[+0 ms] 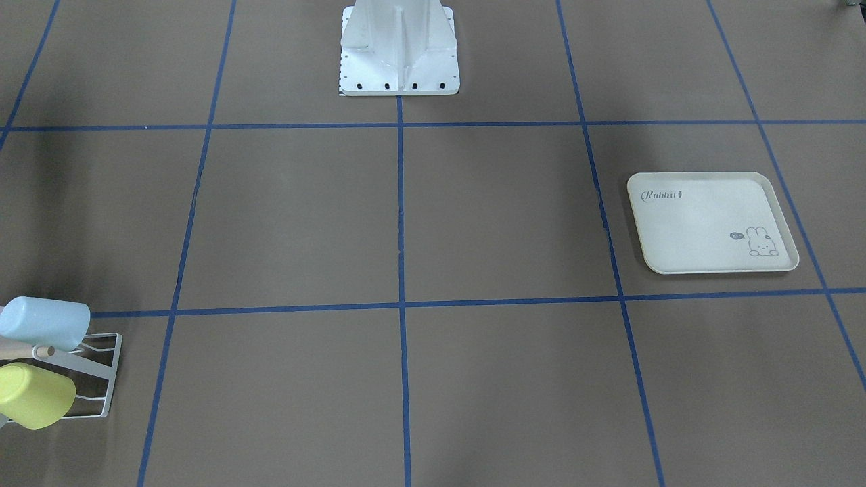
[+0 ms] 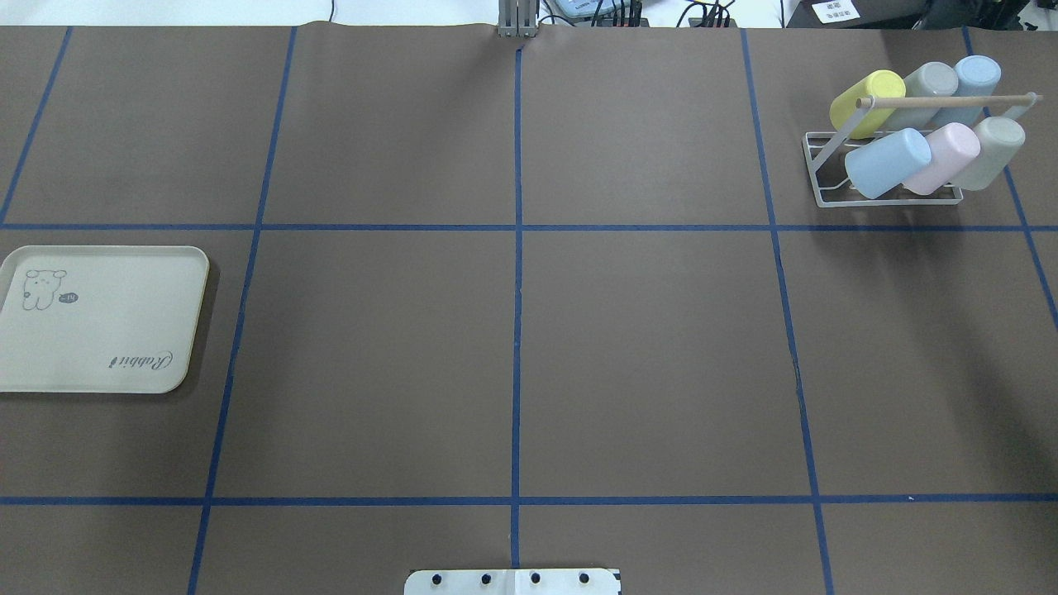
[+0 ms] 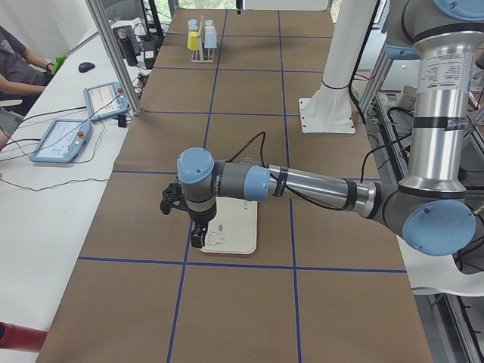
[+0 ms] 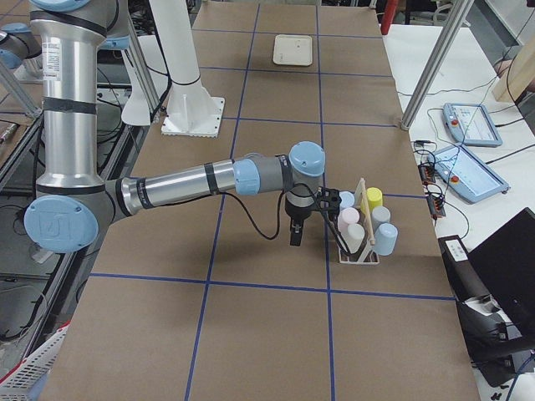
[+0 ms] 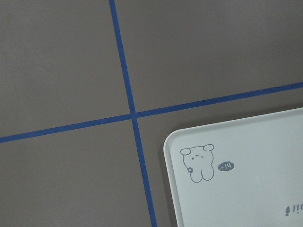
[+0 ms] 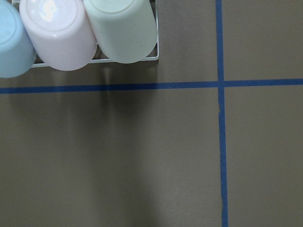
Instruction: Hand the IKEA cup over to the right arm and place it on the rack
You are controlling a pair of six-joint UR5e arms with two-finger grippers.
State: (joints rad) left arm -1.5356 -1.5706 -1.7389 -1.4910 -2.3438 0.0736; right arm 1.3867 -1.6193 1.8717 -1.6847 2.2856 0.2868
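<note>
here, cups [image 2: 942, 157] rest on the rack [image 2: 946, 101], seemingly just beside right fingers [image 4: 295, 237].

Six plastic cups are counted: yellow cup [image 2: 866, 102], one; pink cup [image 2: 945, 157], one; light-blue cups [image 2: 888, 162], two; pale grey-green cups [image 2: 992, 149], two. White wire rack [image 2: 884, 202], one. Cream rabbit-print tray [image 2: 99, 330], one. Two grey metal robot arms are listed: left arm [image 3: 302, 185], right arm [image 4: 184, 184].

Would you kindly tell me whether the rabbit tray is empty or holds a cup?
Empty: the tray shows only its printed rabbit and lettering in both table views, and nothing rests on it.
</note>
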